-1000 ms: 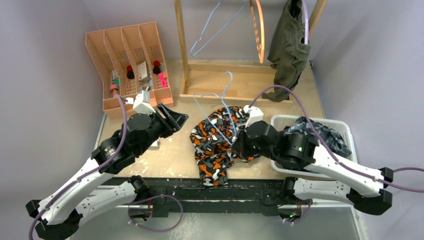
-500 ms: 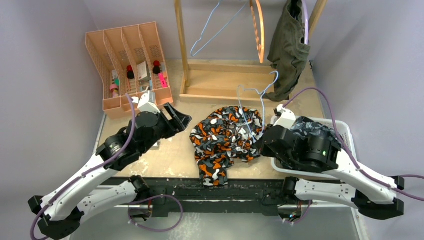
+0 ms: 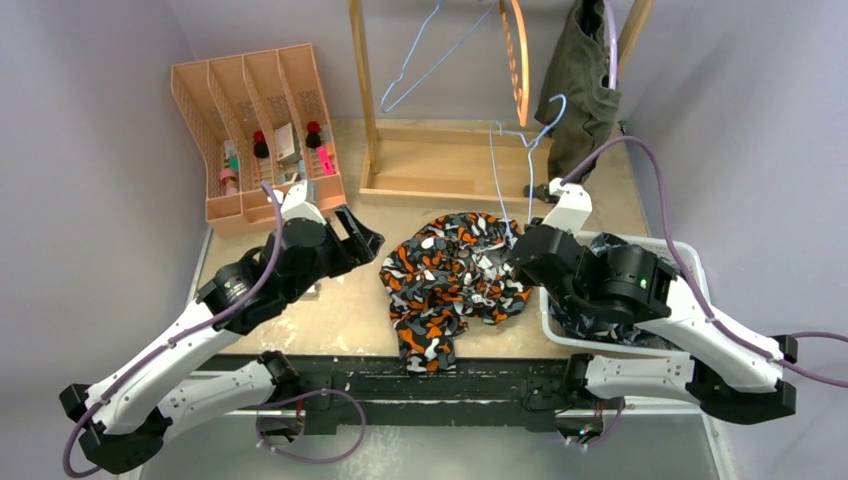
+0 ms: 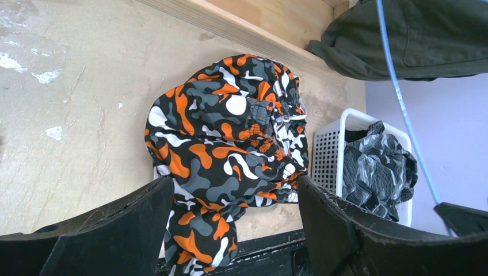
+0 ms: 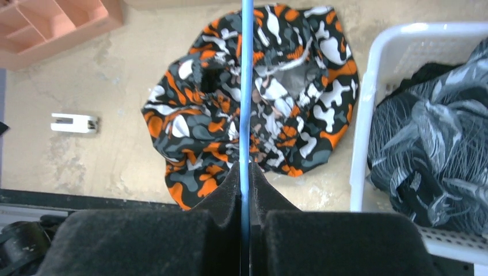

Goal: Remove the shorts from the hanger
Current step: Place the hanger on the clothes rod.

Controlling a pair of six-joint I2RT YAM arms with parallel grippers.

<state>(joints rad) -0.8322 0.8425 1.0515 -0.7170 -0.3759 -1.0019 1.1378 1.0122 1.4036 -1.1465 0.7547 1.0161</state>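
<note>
The table [image 3: 360,310] fills the middle of the top view, and a wooden rack [image 3: 366,90] stands along its far edge. At upper left is a peach desk organizer [image 3: 255,130] with small items in its slots. At right, a white basket [image 3: 690,250] sits on the near corner of the table and holds dark patterned shorts [image 5: 431,155].

The camouflage shorts [image 3: 450,280] lie in a crumpled heap at the centre of the table, between the two arms and just left of the basket. One leg trails toward the near edge. The olive shorts [image 3: 578,90] hang from the rack at upper right.

The right gripper [image 5: 246,178] is above the basket's left rim, with its fingers pressed together on the thin blue wire of a hanger [image 5: 246,86]. The hanger stands upright above the heap with its hook near the olive shorts. The camouflage shorts do not hang from it.

The left gripper [image 4: 235,190] hovers left of the heap, fingers spread wide and holding nothing.

A blue wire hanger [image 3: 420,60] and an orange hanger [image 3: 517,60] hang on the rack. A small white piece [image 5: 73,122] lies on the table left of the heap.
</note>
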